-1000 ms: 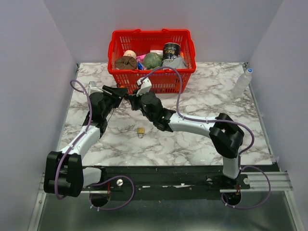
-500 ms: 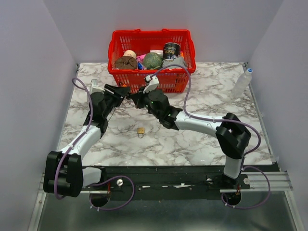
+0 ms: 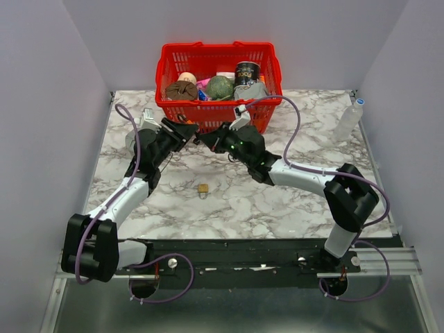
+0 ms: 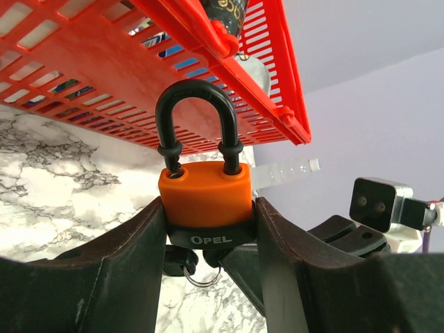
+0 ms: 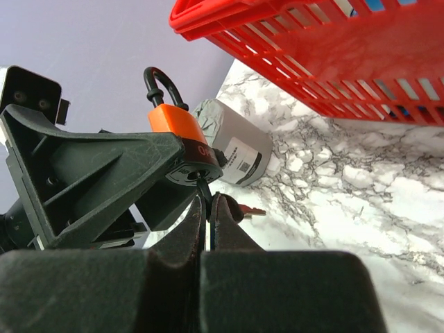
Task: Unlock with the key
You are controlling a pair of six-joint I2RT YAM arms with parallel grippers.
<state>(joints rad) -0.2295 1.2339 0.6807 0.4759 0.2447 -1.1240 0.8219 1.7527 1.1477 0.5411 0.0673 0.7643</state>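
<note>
Starting with the key [image 5: 202, 189]: pinched by its black head in the clenched right pincer [image 5: 208, 205], blade pointing up at the underside of the padlock [image 5: 168, 119] and meeting it at the keyhole; impossible to tell how deep. Gripped so near the head presumably to leave the whole blade free for entry and to give purchase for a twist. From the left wrist, only the head of the key [image 4: 182, 260] and a small ring [image 4: 202, 279] showing just beneath the padlock [image 4: 206, 194]. Padlock clamped by its orange body in the left pincer [image 4: 208, 220], half spread and grasping it, with shackle up and closed and keyhole face down. Likely held aloft that way to offer the keyhole to the other arm and to resist the turn. Padlock up off the bench [image 3: 291, 201], just in front of the red basket [image 3: 219, 119], seemingly not touching it. Behind the padlock, a grey roll [image 5: 232, 142] standing on end on the bench. Well nearer the arm bases than the padlock, a small brass lock [image 3: 202, 188] lying alone, no part of this step. Far to the right of the padlock, a clear bottle [image 3: 349, 119] at the bench edge. Next, probably: letting go of the key, then drawing the right pincer back; some risk of the thin blade cocking sideways in so narrow a pinch.
</note>
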